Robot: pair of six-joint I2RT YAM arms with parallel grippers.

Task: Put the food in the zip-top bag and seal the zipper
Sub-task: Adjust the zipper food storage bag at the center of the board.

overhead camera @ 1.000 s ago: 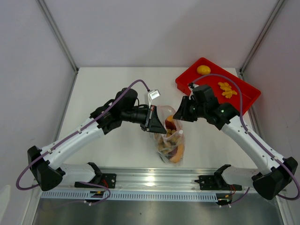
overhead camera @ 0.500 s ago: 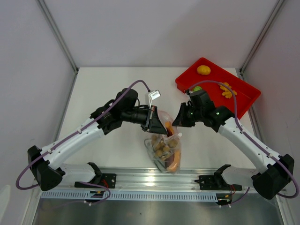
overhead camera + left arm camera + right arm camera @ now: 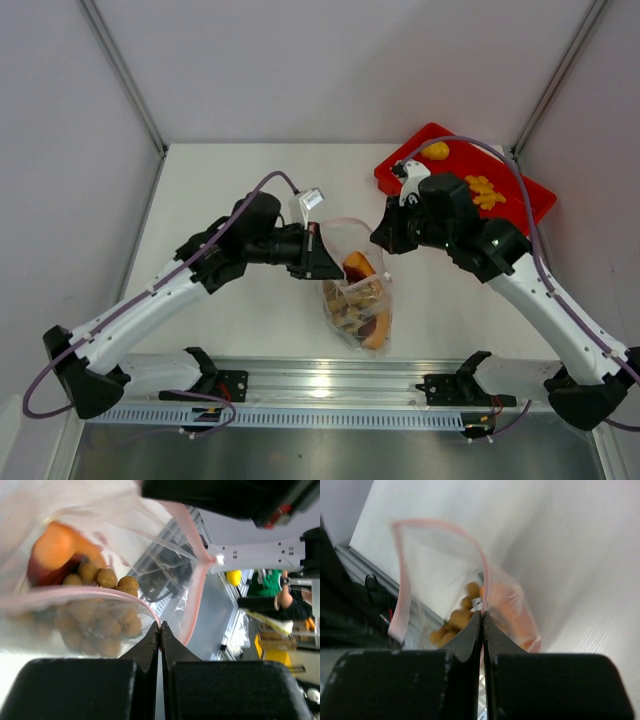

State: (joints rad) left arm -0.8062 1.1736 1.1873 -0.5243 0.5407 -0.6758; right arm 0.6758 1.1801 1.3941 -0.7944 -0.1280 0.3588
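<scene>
Between the two arms, over mid-table, we note the zip-top bag [image 3: 355, 285] held mouth-open, food [image 3: 358, 302] heaped in its bottom. Left gripper [image 3: 160, 625] is clenched on one side of the zipper [image 3: 196, 592]; right gripper [image 3: 482, 614] is clenched on the opposite side. On the red tray [image 3: 462, 162], a yellow fruit [image 3: 434, 150] and orange pieces [image 3: 484, 190] lie loose.

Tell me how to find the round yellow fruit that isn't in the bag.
Look to the far right for the red tray. The round fruit sits at its far end, smooth and yellow-orange; the orange pieces there are lumpy.
</scene>
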